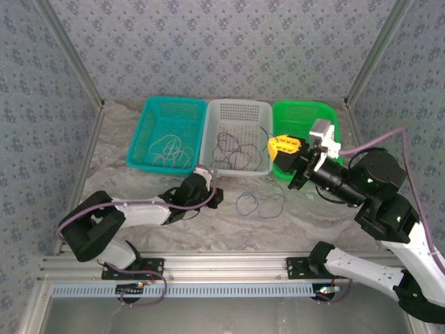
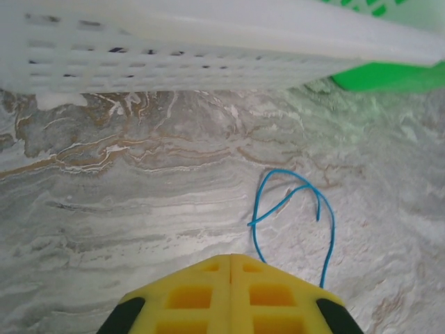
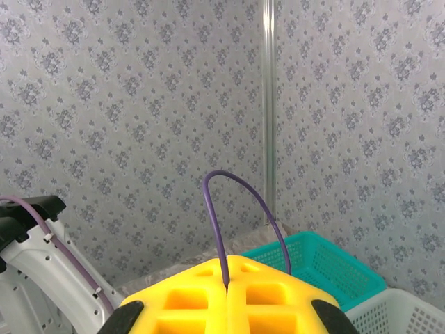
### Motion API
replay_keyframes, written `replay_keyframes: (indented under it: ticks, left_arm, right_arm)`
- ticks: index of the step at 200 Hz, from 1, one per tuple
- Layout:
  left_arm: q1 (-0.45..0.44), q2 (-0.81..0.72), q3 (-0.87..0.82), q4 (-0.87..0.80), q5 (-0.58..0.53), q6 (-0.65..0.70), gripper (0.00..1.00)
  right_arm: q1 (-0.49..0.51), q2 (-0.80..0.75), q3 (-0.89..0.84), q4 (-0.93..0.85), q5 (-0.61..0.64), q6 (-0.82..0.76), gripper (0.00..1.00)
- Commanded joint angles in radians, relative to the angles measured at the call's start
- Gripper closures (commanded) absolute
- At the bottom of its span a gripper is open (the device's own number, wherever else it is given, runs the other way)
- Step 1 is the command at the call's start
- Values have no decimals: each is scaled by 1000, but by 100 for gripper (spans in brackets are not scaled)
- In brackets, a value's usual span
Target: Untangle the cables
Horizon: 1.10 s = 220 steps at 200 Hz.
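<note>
Thin cables [image 1: 247, 195], judged light, limp and snag-prone, lay looped on the desk [image 1: 229, 233] at centre frame and in the baskets [image 1: 236, 102] above; the right gripper [image 3: 227, 263] held its jaws pinched on a purple cable [image 3: 229, 172], while the left gripper [image 2: 231, 259] had its jaws shut beside a blue loop [image 2: 332, 229], best taken mid-strand.

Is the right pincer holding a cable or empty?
Holding: right pincer is shut, a thin dark purple cable looping up from between its yellow fingers.
</note>
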Motion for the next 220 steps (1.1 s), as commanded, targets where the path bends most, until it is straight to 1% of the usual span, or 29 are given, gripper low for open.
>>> replay_keyframes:
  ticks: [1,36,53,76,100,142,159,187,206,220]
  left_arm:
    - [-5,19,5,13,16,-11,100]
    - [-6,16,11,2,8,-15,99]
    - [-6,0,12,-11,4,-9,90]
    - [-5,-33,9,-34,-11,2,75]
    - [-7,-63,-4,-45,-27,13,65]
    - [-9,-114,-46,-47,-42,9,55]
    - [-8,-142,-67,-50,-54,8,52]
    - [-8,-193,-91,-71,-77,10,50]
    - [-8,-227,-104,-83,-90,18,46]
    - [-8,-249,-114,-88,-100,24,42]
  right_arm:
    - [-5,-4,9,61,16,-13,97]
    - [-6,33,31,58,6,-18,97]
    - [-6,55,43,59,25,-39,97]
    - [-18,102,64,61,67,-77,96]
    - [-45,173,93,89,75,-106,96]
    - [-136,330,162,136,27,-109,95]
    - [-183,396,182,157,8,-98,95]
    - [-279,492,195,225,-66,-16,96]
    - [-336,568,214,222,-95,32,96]
    - [-372,623,213,218,-139,72,96]
